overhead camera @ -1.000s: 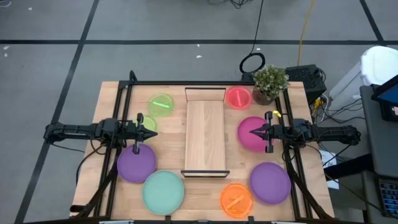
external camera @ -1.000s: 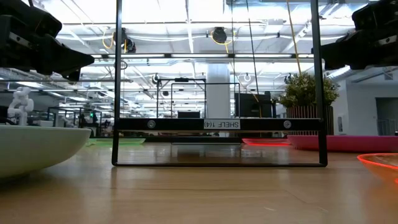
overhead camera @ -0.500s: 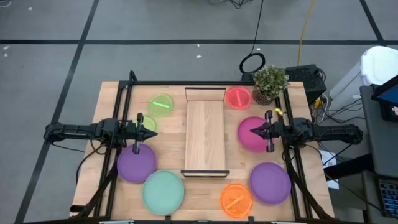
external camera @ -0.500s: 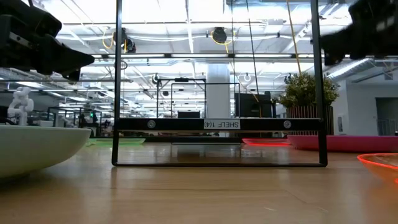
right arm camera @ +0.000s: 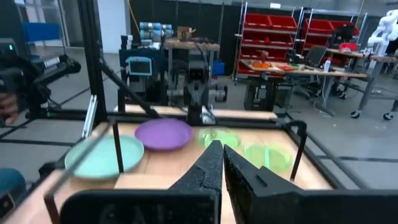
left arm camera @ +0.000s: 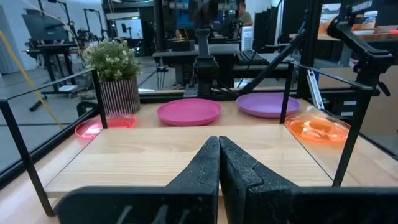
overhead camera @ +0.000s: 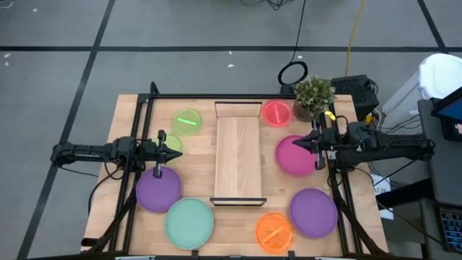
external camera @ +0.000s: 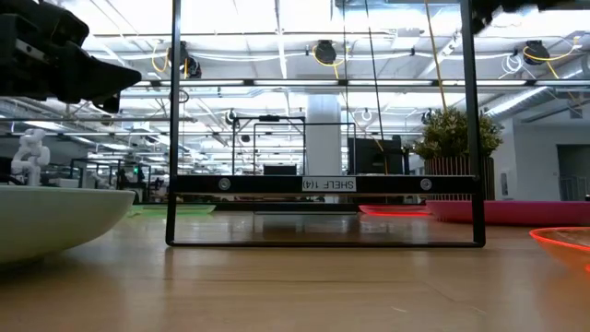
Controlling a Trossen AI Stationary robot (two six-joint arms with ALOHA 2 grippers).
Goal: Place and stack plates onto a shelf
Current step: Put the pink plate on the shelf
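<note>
The shelf (overhead camera: 238,157) lies bare mid-surface, plates scattered either side. The right pincer (overhead camera: 312,144), fingers pressed together, hovers over the magenta plate (overhead camera: 294,157). It should spread first, then descend on the rim. The left pincer (overhead camera: 162,149), also closed, waits beside the purple plate (overhead camera: 157,191).

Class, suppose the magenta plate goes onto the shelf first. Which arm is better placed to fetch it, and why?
Probably the right arm: its gripper hangs over the magenta plate's edge, on that side of the shelf. The left gripper sits across the shelf, beside a purple plate. Both grippers are shut.
</note>
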